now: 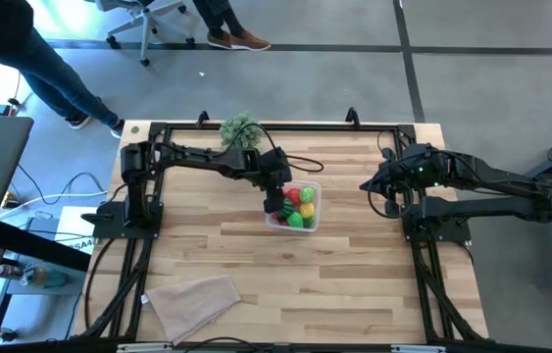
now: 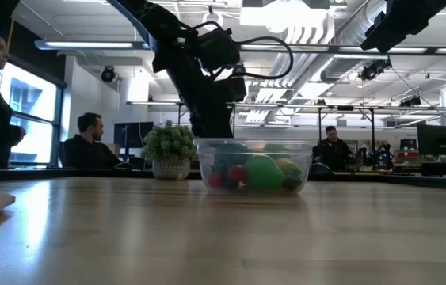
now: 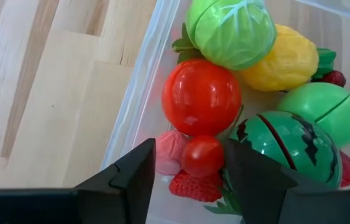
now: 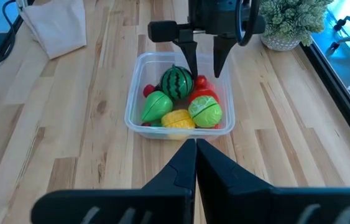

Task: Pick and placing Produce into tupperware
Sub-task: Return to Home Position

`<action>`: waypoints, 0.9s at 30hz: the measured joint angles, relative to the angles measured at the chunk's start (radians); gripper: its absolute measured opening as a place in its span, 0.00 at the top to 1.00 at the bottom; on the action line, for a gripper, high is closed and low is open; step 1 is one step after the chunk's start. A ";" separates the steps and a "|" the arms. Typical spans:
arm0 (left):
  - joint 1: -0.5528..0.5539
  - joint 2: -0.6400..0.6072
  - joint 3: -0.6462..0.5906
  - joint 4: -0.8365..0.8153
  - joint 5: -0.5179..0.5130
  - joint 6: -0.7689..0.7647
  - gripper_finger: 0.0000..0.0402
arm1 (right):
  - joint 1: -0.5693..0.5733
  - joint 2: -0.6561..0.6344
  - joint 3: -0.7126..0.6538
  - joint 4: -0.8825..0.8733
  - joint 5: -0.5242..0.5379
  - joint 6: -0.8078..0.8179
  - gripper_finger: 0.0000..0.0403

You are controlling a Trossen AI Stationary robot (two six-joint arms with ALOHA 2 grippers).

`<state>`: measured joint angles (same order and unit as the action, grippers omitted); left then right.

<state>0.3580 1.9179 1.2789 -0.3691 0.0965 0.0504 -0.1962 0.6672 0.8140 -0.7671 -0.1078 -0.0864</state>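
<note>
Over tupperware (image 4: 162, 56) rim: left gripper (image 4: 206, 71) spread; right gripper (image 4: 195, 144) pinched, apart.

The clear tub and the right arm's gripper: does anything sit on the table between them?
Nothing: the high view shows only bare table between the tupperware and the right gripper.

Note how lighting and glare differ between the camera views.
Low view: bright ceiling lights backlight the left arm into a dark silhouette above the tupperware. Left wrist view: soft highlights on the red tomato. High view: even light.
</note>
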 joint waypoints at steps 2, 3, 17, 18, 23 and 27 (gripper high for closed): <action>0.000 0.000 0.000 0.000 0.000 -0.003 0.53 | 0.000 0.000 0.000 0.000 0.000 0.000 1.00; 0.000 0.000 0.000 0.000 0.000 -0.003 0.53 | 0.000 0.000 0.000 0.000 0.000 0.000 1.00; -0.001 -0.199 -0.001 -0.077 0.111 -0.056 0.59 | 0.000 0.000 0.000 0.000 0.000 0.000 1.00; -0.005 -0.223 -0.001 -0.092 0.117 -0.057 0.60 | 0.000 0.000 0.000 0.000 0.000 0.000 1.00; -0.024 -0.345 -0.001 -0.158 0.125 -0.058 0.64 | 0.000 0.000 0.000 0.000 0.000 0.000 1.00; -0.064 -0.441 -0.001 -0.206 0.126 -0.056 0.70 | 0.000 0.000 0.000 0.000 0.000 0.000 1.00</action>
<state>0.2938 1.4767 1.2778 -0.5746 0.2229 -0.0060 -0.1963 0.6671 0.8139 -0.7670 -0.1078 -0.0864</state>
